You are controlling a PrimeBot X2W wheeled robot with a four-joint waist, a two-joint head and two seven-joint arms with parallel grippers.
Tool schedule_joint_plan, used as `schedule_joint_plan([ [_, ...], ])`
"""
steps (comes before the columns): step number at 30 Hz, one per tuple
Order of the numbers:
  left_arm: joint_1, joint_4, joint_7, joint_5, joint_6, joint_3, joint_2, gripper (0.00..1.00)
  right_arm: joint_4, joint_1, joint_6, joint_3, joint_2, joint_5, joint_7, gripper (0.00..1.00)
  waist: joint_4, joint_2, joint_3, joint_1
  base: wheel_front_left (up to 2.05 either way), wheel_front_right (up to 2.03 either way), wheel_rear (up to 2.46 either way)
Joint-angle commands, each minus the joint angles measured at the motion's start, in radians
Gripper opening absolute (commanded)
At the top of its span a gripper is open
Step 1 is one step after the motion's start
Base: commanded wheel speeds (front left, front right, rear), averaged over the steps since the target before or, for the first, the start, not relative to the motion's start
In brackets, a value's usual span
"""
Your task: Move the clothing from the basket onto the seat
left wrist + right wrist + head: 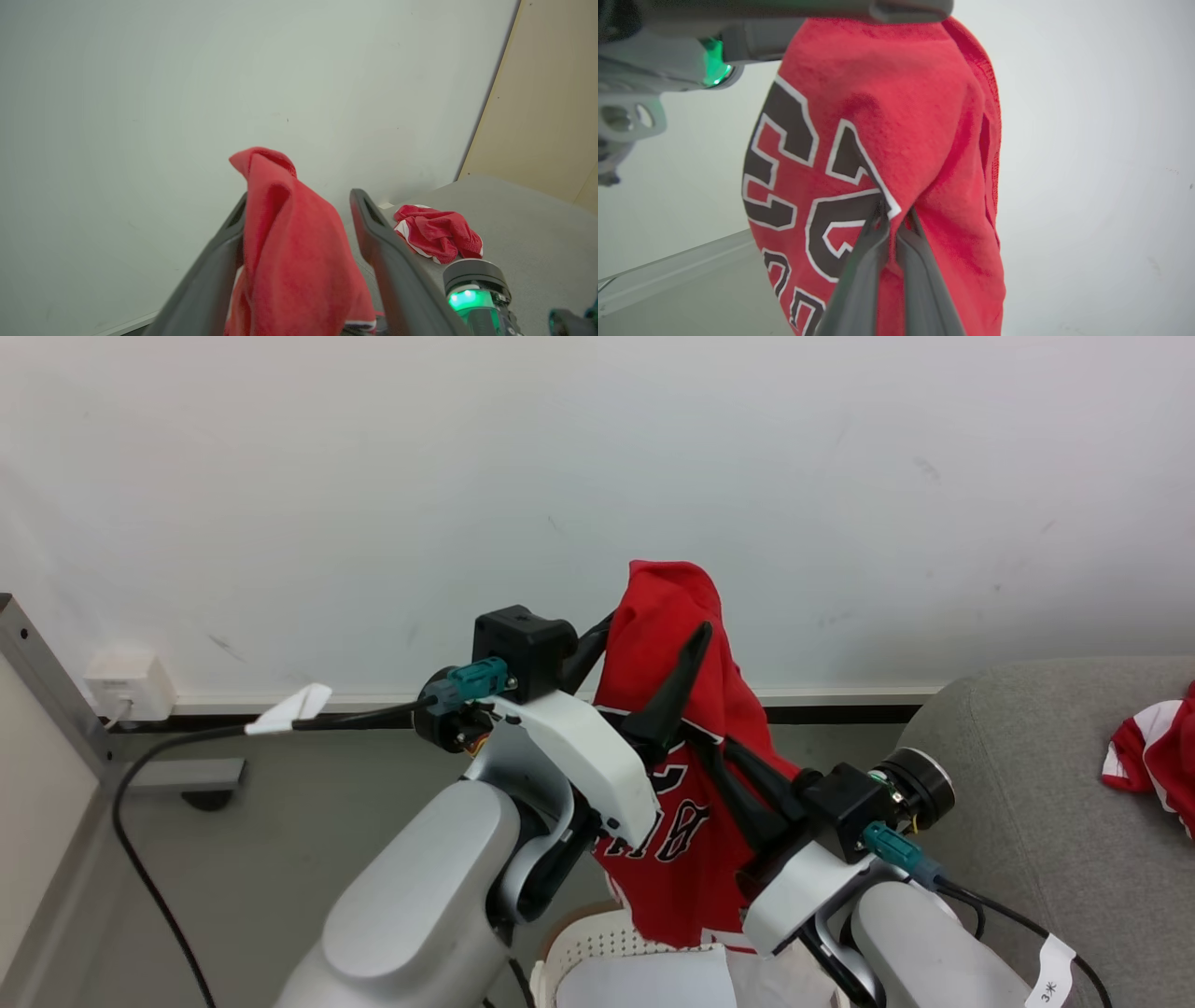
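Observation:
A red jersey [686,803] with black-and-white lettering hangs in the air above the cream perforated basket [597,943]. Its top is between the fingers of my left gripper [653,627], which points up and stands open; in the left wrist view the jersey [289,252] hangs between the spread fingers of that gripper [299,198]. My right gripper [892,214] is shut on a fold of the jersey [878,116] at the lettering, lower on the cloth [700,742]. Another red garment with white trim [1153,747] [437,231] lies on the grey sofa [1027,784] [523,219] at the right.
A white wall stands close behind the jersey. A wall socket [131,686] and a grey metal frame [47,681] are at the left, with a black cable [140,859] hanging in the air from my left gripper. A beige panel [551,116] rises behind the sofa.

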Motion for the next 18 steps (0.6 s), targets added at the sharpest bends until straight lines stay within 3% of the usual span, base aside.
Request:
schedule_joint_plan([
  [1,0.002,0.001,0.000,0.008,0.003,0.001,0.007,1.00,0.001,0.009,-0.002,-0.003,-0.001,-0.006,0.000,0.00,-0.003,0.0000,0.001,-0.0001,0.00,0.00,0.00],
  [18,0.002,0.002,-0.004,0.005,0.018,-0.002,0.021,1.00,-0.001,0.016,-0.002,-0.075,-0.001,-0.014,0.000,0.00,-0.025,0.0000,0.011,-0.0001,0.00,0.00,0.00],
])
